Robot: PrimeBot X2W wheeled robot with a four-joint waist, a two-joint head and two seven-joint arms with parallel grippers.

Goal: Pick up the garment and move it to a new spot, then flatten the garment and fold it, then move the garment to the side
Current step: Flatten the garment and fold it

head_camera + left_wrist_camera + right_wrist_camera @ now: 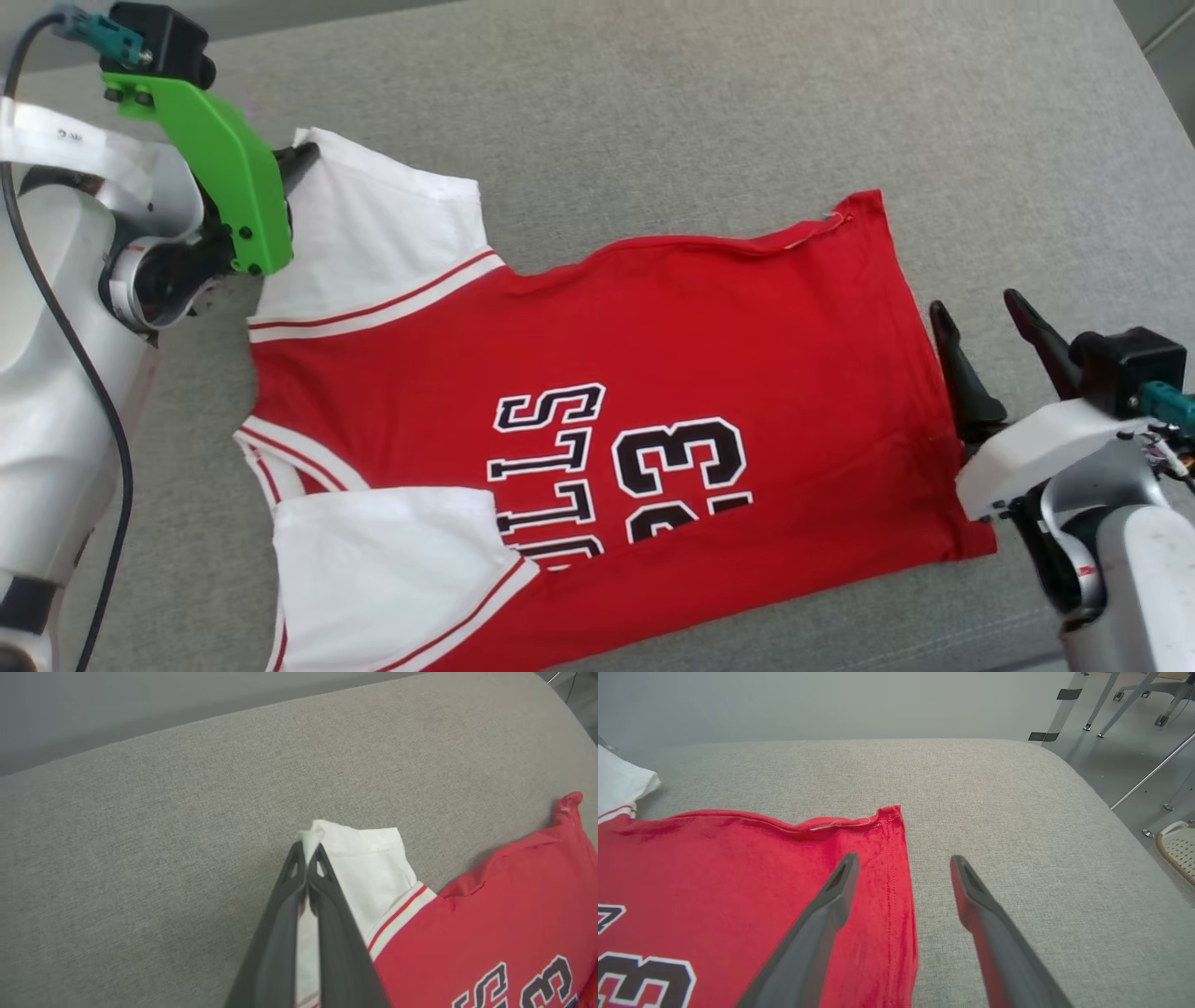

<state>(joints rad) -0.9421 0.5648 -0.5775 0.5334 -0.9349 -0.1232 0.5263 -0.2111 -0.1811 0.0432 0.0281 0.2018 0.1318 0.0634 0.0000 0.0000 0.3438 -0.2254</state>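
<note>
Far left, head view: pale left arm [56, 373] with a black cable [93, 401] alongside and a green bracket [224, 168] at the wrist. Left jaws pressed shut, fingers [280, 933] together along their length, pinching the outer corner of the far white sleeve [373, 233] [369, 868]. A small tuft of white cloth poking out between the tips in the left wrist view.

Centre: garment [653, 345] [504, 914] [714, 868], red with white sleeves, spread front-up on the grey fabric surface [653, 112], collar end to the left, hem [934, 420] [896, 896] to the right. Red-and-white striped trim at the sleeve seams and neck. Near sleeve [373, 569] folded inward over the chest, covering the start of the black, white-edged lettering [551, 467]. Number 23 [681, 467] just right of the lettering, the nearer digit cut off by a fold of red cloth. Far hem corner slightly rumpled.

Right: right jaws spread wide, holding nothing, level with the hem. In the right wrist view, one finger [822, 924] over the red cloth just inside the hem, the other [985, 914] over bare grey surface; neither touching the cloth. Far right of that view: floor [1111, 765] with metal legs [1104, 700].
</note>
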